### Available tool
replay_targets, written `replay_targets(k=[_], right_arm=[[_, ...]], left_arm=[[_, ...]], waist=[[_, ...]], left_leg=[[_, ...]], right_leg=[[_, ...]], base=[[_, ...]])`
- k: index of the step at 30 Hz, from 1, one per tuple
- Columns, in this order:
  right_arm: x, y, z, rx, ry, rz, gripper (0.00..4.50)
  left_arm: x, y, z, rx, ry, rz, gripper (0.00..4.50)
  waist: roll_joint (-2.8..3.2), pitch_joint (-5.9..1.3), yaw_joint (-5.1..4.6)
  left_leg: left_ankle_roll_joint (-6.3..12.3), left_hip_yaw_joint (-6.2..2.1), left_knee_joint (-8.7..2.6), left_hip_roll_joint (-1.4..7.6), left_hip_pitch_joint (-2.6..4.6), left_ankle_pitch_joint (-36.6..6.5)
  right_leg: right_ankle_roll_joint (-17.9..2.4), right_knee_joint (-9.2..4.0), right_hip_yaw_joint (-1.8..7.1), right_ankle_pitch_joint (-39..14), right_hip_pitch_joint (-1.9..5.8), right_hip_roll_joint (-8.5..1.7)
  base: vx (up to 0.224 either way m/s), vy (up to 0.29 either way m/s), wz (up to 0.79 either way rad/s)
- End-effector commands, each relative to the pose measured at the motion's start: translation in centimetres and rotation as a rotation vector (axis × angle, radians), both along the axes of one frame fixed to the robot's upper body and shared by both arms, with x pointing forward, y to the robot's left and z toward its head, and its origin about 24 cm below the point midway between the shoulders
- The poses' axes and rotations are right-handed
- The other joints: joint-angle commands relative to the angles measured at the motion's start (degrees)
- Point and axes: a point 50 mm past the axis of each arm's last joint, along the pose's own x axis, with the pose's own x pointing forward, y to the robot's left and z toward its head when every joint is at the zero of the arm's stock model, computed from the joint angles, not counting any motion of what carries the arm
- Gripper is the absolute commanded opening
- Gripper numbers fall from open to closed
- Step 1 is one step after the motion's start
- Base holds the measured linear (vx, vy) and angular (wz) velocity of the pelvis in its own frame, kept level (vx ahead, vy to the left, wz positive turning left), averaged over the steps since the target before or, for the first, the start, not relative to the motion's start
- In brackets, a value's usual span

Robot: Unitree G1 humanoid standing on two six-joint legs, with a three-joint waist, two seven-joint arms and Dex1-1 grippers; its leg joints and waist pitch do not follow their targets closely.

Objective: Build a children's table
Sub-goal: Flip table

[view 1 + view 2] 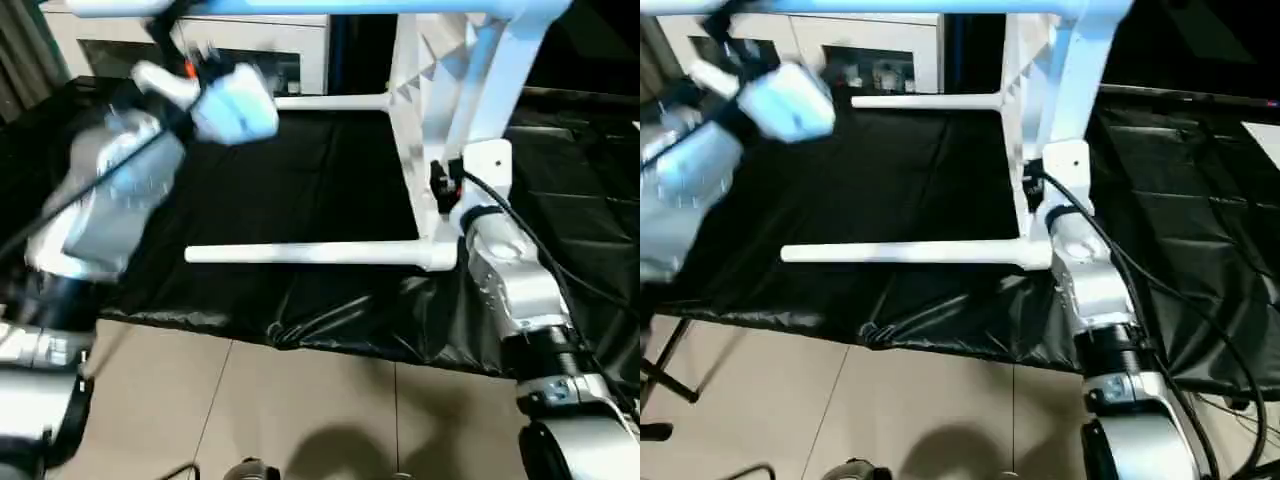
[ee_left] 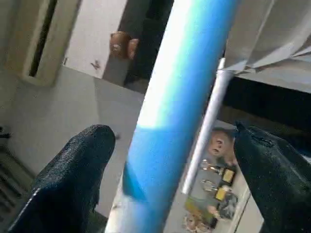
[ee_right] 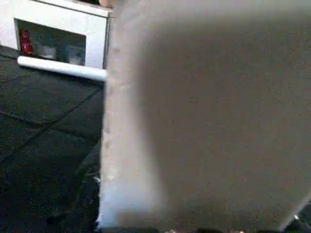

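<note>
two legs (image 1: 320, 256) are seated in the tabletop (image 1: 420, 110), which stands on its edge on the black-covered table (image 1: 300, 180). they project horizontally toward 9 o'clock in the head views, the second leg (image 1: 330, 101) lying farther back. a third leg (image 2: 180, 97) runs across the top of the head view, tinted blue, its far end meeting the raised corner at 1 o'clock.

left gripper (image 2: 170, 174): spread, its two black fingers (image 2: 73, 179) standing either side of that third leg with daylight visible at both. judged purpose: guiding or releasing the tube at socket height rather than clamping it.

right gripper (image 1: 445, 185): placed against the lower edge of the tabletop, near the socket of the nearest leg. its wrist view is taken up by a white panel at close range; finger state cannot be told. judged purpose: bracing the tabletop upright so the leg can be pushed home against it.

white cabinet (image 1: 200, 50) stands behind the table at 12 o'clock, not part of the work.

risk, as judgement: the tabletop rests on a narrow edge and may tip if the brace slackens.
</note>
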Motion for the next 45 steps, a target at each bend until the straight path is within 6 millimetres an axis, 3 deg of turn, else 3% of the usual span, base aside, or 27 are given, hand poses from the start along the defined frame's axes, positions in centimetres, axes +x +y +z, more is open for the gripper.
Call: replay_targets(k=[1, 3, 6, 9, 17, 24, 27, 28, 29, 32, 33, 34, 36, 37, 38, 39, 40, 41, 42, 45], right_arm=[[0.3, 0.1, 0.7, -0.014, -0.029, 0.015, 2.07], [0.4, 0.2, 0.7, -0.02, -0.033, 0.022, 2.04], [0.5, 0.3, 0.9, -0.031, -0.045, 0.032, 2.03], [0.6, 0.3, 1.1, -0.037, -0.059, 0.036, 2.02], [0.5, 0.6, 2.1, -0.077, -0.114, 0.087, 2.02], [0.8, -0.6, 4.2, -0.106, -0.172, 0.089, 2.02], [1.2, -2.6, 8.0, -0.144, -0.261, 0.076, 2.02], [1.3, -3.1, 8.9, -0.16, -0.283, 0.072, 2.02], [1.3, -3.6, 10.1, -0.177, -0.309, 0.071, 2.02], [1.5, -4.9, 14.2, -0.239, -0.391, 0.079, 2.02], [1.5, -4.9, 14.3, -0.24, -0.391, 0.079, 2.01], [1.5, -5.4, 16.3, -0.274, -0.428, 0.085, 1.99], [1.3, -5.9, 20.8, -0.354, -0.511, 0.101, 1.98], [1.3, -5.9, 20.8, -0.354, -0.511, 0.101, 1.98], [0.9, -6.0, 23.4, -0.382, -0.555, 0.115, 1.96], [0.7, -6.0, 24.5, -0.385, -0.571, 0.126, 1.96], [0.7, -6.0, 24.9, -0.387, -0.576, 0.133, 1.95], [0.5, -5.9, 25.7, -0.39, -0.585, 0.149, 1.95], [0.5, -5.8, 26.1, -0.392, -0.588, 0.162, 1.95], [0.6, -5.3, 26.6, -0.426, -0.573, 0.204, 1.95]], left_arm=[[0.7, 0.2, 0.3, -0.004, -0.02, 0.041, 4.5], [1.1, 0.1, 0.2, -0.024, -0.011, 0.041, 4.5], [1.5, -0.3, 0.0, -0.059, 0.037, 0.001, 4.13], [1.7, -0.3, -0.2, -0.091, 0.065, 0.005, 4.1], [2.4, 0.4, -0.2, -0.121, 0.067, 0.074, 3.33], [2.6, 1.4, 0.5, -0.214, 0.058, 0.126, 2.86], [2.7, 2.3, 0.5, -0.334, 0.085, 0.117, 2.53], [2.6, 2.4, 0.5, -0.359, 0.093, 0.112, 2.53], [2.6, 2.6, 0.5, -0.397, 0.097, 0.106, 2.48], [2.5, 2.8, 0.1, -0.516, 0.124, 0.079, 2.4], [2.5, 2.8, 0.1, -0.517, 0.125, 0.078, 2.37], [2.4, 2.9, -0.2, -0.587, 0.146, 0.062, 2.31], [2.1, 3.2, -1.3, -0.739, 0.192, 0.035, 2.28], [2.1, 3.2, -1.3, -0.739, 0.192, 0.035, 2.26], [1.8, 3.4, -2.5, -0.8, 0.227, 0.031, 2.25], [1.6, 3.4, -3.3, -0.818, 0.253, 0.033, 2.25], [1.5, 3.3, -3.8, -0.824, 0.266, 0.034, 2.24], [1.2, 3.2, -4.8, -0.837, 0.297, 0.035, 2.21], [1.1, 3.1, -5.4, -0.843, 0.317, 0.037, 2.21], [0.3, 2.3, -7.7, -0.829, 0.383, 0.046, 1.99]], waist=[[-0.13, -4.25, 0.01], [-0.08, -4.28, -0.12], [0.34, -4.34, -0.1], [0.21, -4.25, -0.23], [0.15, -4.18, -0.25], [0.06, -4.37, -0.21], [0.15, -4.66, -0.08], [-0.12, -4.94, 0.05], [0.11, -5.03, 0.3], [0.15, -5.08, 0.86], [0.55, -5.16, 1.28], [0.76, -5.13, 1.52], [0.61, -4.99, 1.2], [0.39, -4.85, 1.1], [0.36, -4.8, 1.48], [0.32, -4.69, 1.09], [0.29, -4.55, 1.32], [0.65, -4.52, 1.23], [0.9, -4.51, 1.16], [-0.03, -4.24, 0.66]], left_leg=[[-3.69, -2.01, -4.57, 2.93, 1.78, -15.1], [-3.51, -1.97, -4.51, 2.85, 1.79, -14.9], [-3.38, -2.0, -4.49, 2.88, 1.85, -15.1], [-3.29, -1.97, -4.56, 2.93, 1.84, -15.8], [-3.11, -2.02, -4.6, 2.99, 1.95, -16.9], [-2.14, -1.9, -4.28, 2.92, 1.69, -13.9], [-0.53, -1.73, -3.82, 2.82, 1.48, -10.5], [0.87, -1.56, -3.34, 2.67, 1.23, -7.5], [3.06, -1.41, -2.87, 2.51, 0.8, -4.0], [6.48, -1.15, -2.23, 2.25, 0.24, -2.2], [6.88, -1.06, -2.19, 2.45, 0.53, -2.4], [6.78, -1.09, -2.11, 2.61, 0.52, -3.1], [6.33, -1.12, -2.05, 2.72, 0.55, -5.6], [6.56, -1.11, -2.05, 2.58, 0.34, -6.2], [6.74, -0.93, -2.0, 2.88, 0.79, -7.6], [7.08, -1.16, -2.03, 2.76, 0.26, -7.6], [7.36, -1.09, -2.05, 2.89, 0.28, -8.3], [7.26, -1.3, -2.18, 3.02, 0.13, -8.7], [6.48, -1.45, -2.34, 3.32, 0.42, -9.7], [4.41, -1.55, -2.77, 3.57, 0.68, -13.4]], right_leg=[[-10.6, -3.65, 1.21, -10.3, 1.55, -2.61], [-11.0, -3.64, 1.18, -9.8, 1.52, -2.56], [-11.7, -3.66, 1.18, -9.3, 1.55, -2.66], [-12.2, -3.7, 1.17, -9.1, 1.6, -2.56], [-11.8, -3.94, 1.19, -11.0, 1.49, -2.57], [-12.7, -3.59, 1.15, -7.3, 1.9, -2.57], [-13.8, -3.24, 1.1, -4.4, 2.22, -2.6], [-14.7, -2.8, 1.03, -0.9, 2.42, -2.5], [-15.5, -2.4, 1.04, 3.2, 2.43, -2.49], [-16.7, -2.26, 0.92, 3.4, 2.4, -2.65], [-17.2, -2.28, 0.83, 2.8, 2.01, -2.42], [-17.4, -2.19, 0.75, 2.2, 1.77, -2.46], [-18.5, -2.25, 0.44, 0.2, 1.66, -2.36], [-18.6, -2.41, 0.41, -0.4, 1.77, -2.22], [-18.3, -2.61, 0.51, -2.1, 1.36, -2.34], [-18.3, -2.5, 0.43, -2.5, 1.65, -2.41], [-17.5, -2.71, 0.46, -4.2, 1.46, -2.46], [-16.9, -2.73, 0.38, -5.3, 1.37, -2.53], [-16.3, -2.89, 0.41, -5.6, 1.1, -2.46], [-15.5, -3.12, 0.31, -6.4, 0.94, -2.21]], base=[[0.0, 0.0, 0.0], [0.0, 0.0, 0.0], [0.0, 0.0, 0.0], [0.0, 0.0, 0.0], [0.0, 0.0, 0.0], [0.0, 0.0, 0.0], [0.0, 0.0, 0.0], [0.0, 0.0, 0.0], [0.0, 0.0, 0.0], [0.0, 0.0, 0.0], [0.0, 0.0, 0.0], [0.0, 0.0, 0.0], [0.0, 0.0, 0.0], [0.0, 0.0, 0.0], [0.0, 0.0, 0.0], [0.0, 0.0, 0.0], [0.0, 0.0, 0.0], [0.0, 0.0, 0.0], [0.0, 0.0, 0.0], [0.0, 0.0, 0.0]])
